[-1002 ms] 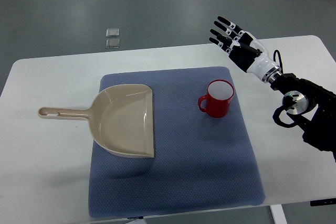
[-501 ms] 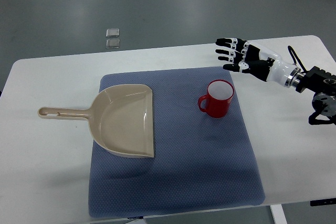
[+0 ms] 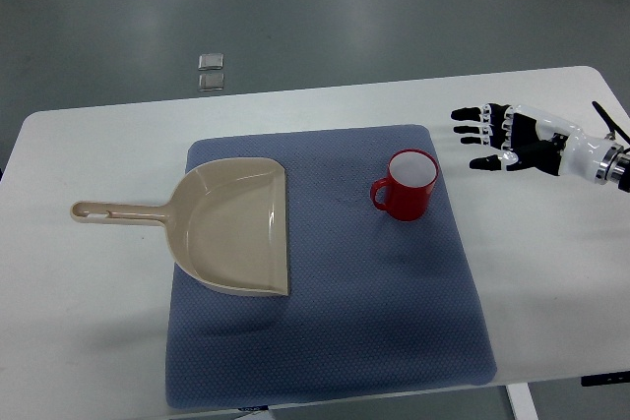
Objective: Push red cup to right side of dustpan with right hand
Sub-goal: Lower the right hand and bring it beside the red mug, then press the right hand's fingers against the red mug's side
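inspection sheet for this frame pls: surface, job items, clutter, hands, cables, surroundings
Surface: white table with a blue-grey textured mat in the middle.
Job's things: red ceramic cup upright on the mat, handle pointing left; beige plastic dustpan to its left, apart from it, handle off the mat.
Clutter: nothing seen.
Hands: right hand right of the cup, fingers spread, not touching it; left not in view.
Cables: thin black cable by the right wrist.
Surroundings: grey floor with two small square plates.
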Tool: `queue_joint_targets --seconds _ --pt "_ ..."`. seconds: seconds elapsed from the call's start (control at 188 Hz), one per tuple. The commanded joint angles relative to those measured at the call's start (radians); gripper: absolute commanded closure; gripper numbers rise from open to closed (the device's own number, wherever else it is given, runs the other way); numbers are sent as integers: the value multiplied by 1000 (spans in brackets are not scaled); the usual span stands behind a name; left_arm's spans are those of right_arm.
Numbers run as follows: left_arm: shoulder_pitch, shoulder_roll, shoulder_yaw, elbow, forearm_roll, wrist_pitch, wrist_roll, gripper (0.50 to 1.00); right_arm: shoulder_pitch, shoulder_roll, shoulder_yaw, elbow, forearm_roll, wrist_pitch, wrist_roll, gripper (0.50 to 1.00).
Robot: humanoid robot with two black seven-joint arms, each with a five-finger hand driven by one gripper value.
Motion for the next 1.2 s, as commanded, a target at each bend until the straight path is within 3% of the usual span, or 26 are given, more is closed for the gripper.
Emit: queue_joint_targets --seconds 0.0,0.154,0.352,0.831,1.193 --pt "-1 0 0 0 -1 0 0 500 -22 1 0 0 -6 -3 17 566" --pt "0 0 -2 0 -1 0 0 500 -47 10 5 -2 -18 -16 36 566" --pt "0 0 -2 0 -1 0 0 500 -65 50 14 -3 -17 -80 92 566" --pt "0 0 -2 2 -1 0 0 500 -128 173 20 -28 -18 -194 155 566" --pt "0 0 -2 2 -1 0 0 500 -151 236 22 -40 -18 -226 181 566"
